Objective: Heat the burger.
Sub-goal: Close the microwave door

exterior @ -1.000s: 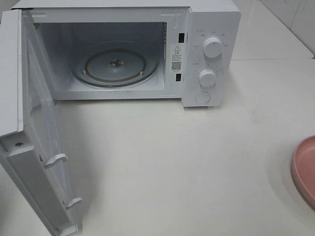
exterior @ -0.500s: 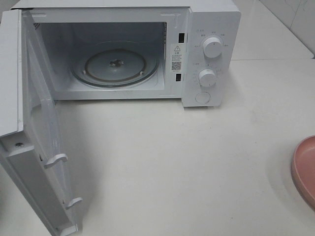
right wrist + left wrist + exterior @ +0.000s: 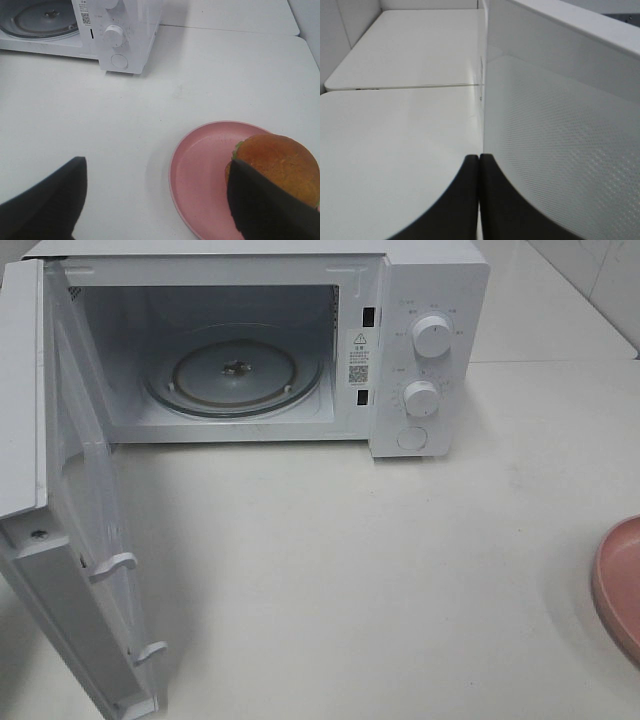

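Surroundings: white boxy microwave (image 3: pixel 420 340) with door (image 3: pixel 70 540) swung wide, glass turntable (image 3: pixel 235 375) bare.
Burger: glossy brown-bunned burger (image 3: pixel 277 162) on round pink plate (image 3: pixel 200 175); visible only from right wrist.
Right gripper (image 3: pixel 155 200): spread wide, empty.
Left gripper (image 3: pixel 479 195): closed, empty, beside door.

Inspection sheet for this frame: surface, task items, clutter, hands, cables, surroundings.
Surface: white table, bare in the middle.
Task items: burger on pink plate at the table's right edge; microwave at the back, door swung open, turntable bare.
Clutter: nothing seen.
Hands: left hand shut, beside the door, holding nothing; right hand open above the plate, one finger in front of the burger, no grip.
Cables: nothing seen.
Surroundings: second white tabletop behind.
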### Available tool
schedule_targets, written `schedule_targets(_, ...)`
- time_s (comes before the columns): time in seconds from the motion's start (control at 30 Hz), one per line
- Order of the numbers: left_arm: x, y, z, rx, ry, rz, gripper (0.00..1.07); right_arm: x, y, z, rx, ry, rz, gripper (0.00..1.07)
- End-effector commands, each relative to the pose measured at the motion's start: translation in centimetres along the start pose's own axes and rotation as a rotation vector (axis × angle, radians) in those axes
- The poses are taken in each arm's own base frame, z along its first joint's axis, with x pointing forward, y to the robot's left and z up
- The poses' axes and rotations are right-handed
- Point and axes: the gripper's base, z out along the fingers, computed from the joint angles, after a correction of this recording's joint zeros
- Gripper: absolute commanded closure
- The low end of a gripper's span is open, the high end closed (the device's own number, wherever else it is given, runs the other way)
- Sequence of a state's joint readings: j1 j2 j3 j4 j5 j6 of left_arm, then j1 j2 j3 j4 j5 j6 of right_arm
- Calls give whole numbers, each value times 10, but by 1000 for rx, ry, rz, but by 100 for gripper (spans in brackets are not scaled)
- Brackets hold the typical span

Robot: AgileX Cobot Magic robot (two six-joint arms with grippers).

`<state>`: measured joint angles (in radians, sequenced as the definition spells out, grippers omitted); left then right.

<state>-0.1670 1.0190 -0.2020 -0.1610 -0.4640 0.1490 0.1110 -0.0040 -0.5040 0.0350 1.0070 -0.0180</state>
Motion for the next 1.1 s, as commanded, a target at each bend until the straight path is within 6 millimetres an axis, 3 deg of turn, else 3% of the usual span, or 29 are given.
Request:
schedule_targets(0.03,3,-9,8,66,-16,31,107,2,0,-3,2,-34,-2,32)
schedule_targets(0.6,17,-38,45,343,-10,36,107,2,0,-3,2,-34,-2,32)
schedule_targets(0.77,10,-45,59,369,-25,28,107,2,0,-3,2,-34,-2,32)
schedule_targets(1.1,-1,-81,91,390,-35,-37,107,2,0,-3,2,-34,-2,32)
